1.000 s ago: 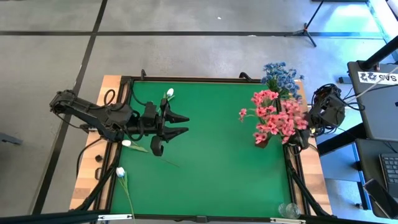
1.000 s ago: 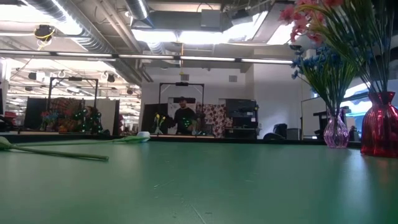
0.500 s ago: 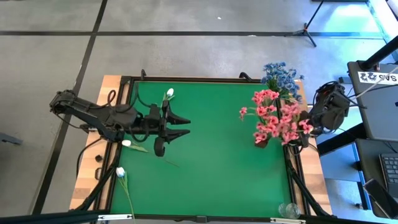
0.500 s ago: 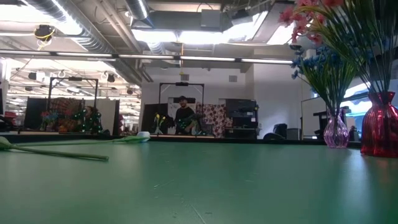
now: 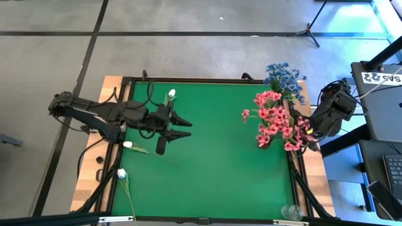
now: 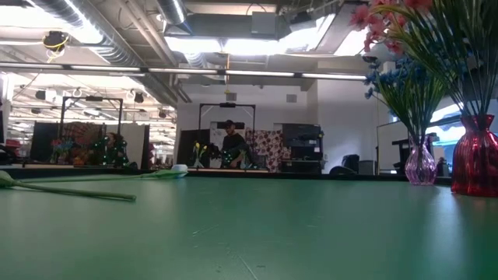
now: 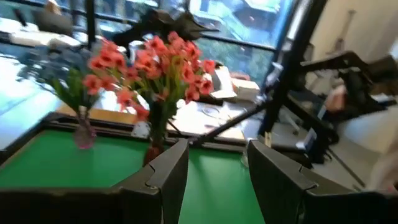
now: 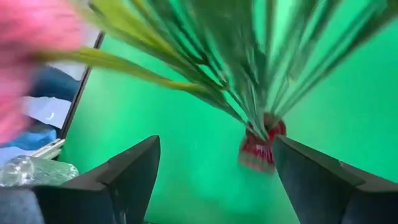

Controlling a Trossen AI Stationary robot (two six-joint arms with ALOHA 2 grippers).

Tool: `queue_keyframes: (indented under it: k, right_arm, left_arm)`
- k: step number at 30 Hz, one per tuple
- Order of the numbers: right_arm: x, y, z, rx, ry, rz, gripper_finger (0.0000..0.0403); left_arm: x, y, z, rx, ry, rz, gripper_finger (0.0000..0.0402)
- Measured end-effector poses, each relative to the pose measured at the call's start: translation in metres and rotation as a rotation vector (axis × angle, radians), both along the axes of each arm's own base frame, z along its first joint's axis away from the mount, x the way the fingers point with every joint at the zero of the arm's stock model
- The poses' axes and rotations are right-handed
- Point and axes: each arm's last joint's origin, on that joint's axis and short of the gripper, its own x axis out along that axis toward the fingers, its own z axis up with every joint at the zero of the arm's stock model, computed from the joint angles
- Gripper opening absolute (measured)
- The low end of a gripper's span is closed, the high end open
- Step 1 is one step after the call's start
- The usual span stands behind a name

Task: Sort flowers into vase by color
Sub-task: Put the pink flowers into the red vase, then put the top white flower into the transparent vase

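Observation:
Pink flowers (image 5: pixel 276 120) stand in a red vase (image 8: pixel 261 148) near the table's right edge. Just beyond them, blue flowers (image 5: pixel 284 76) stand in a clear pinkish vase (image 6: pixel 420 166). Three white flowers lie flat on the green mat at the left: one at the far side (image 5: pixel 170 95), one in the middle (image 5: pixel 129 145), one near the front (image 5: pixel 121 174). My left gripper (image 5: pixel 188 126) hangs open above the mat's left half, pointing toward the vases. My right gripper (image 5: pixel 316 129) is open beside the pink blossoms, above and to the right of the red vase, nothing between its fingers (image 8: pixel 134 171).
A clear glass (image 5: pixel 291 211) lies at the near right corner. A black frame (image 5: pixel 188 80) borders the green mat. Bare mat stretches between the left gripper and the vases. Desks and equipment stand beyond the right edge, and a person shows far off in the room.
My right gripper has turned and tipped at the pink bunch's right side. Some pink blossoms now hang farther toward the near right than before. My left gripper has tipped nearer to level above the mat and stayed open. The white flowers have not moved.

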Motion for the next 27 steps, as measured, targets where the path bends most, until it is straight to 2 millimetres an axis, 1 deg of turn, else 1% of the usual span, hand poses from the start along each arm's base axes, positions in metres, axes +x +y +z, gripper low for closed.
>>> queue_keyframes:
  k: [2,5,10,15,17,19,23,27]
  right_arm:
    - [-0.001,-0.001,-0.001,0.021,0.032,-0.021,0.031]
    - [-0.003,-0.003,-0.003,0.015,0.06,-0.042,0.031]
    - [-0.006,-0.006,-0.001,0.028,0.1,-0.038,0.031]
    - [-0.012,-0.012,0.009,0.071,0.17,-0.065,0.031]
    - [-0.016,-0.015,0.011,0.09,0.223,-0.069,0.031]
    - [-0.017,-0.015,0.014,0.129,0.24,-0.062,0.031]
    - [-0.022,-0.017,0.023,0.213,0.3,-0.027,0.0304]
    - [-0.03,-0.025,0.042,0.376,0.351,-0.055,0.0278]
  left_arm:
    - [0.002,0.007,0.0,0.015,0.002,-0.04,0.0162]
    - [0.004,0.02,-0.004,0.017,0.007,-0.029,0.0162]
    - [0.006,0.035,-0.02,-0.008,0.054,-0.05,0.0162]
    - [0.007,0.041,-0.038,-0.058,0.097,-0.076,0.0162]
    - [0.002,0.042,-0.042,-0.069,0.102,-0.076,0.0162]
    - [-0.005,0.043,-0.041,-0.072,0.089,-0.075,0.0162]
    - [-0.021,0.038,-0.034,-0.067,0.041,-0.096,0.0162]
    - [-0.037,0.03,-0.028,-0.062,-0.002,-0.137,0.0162]
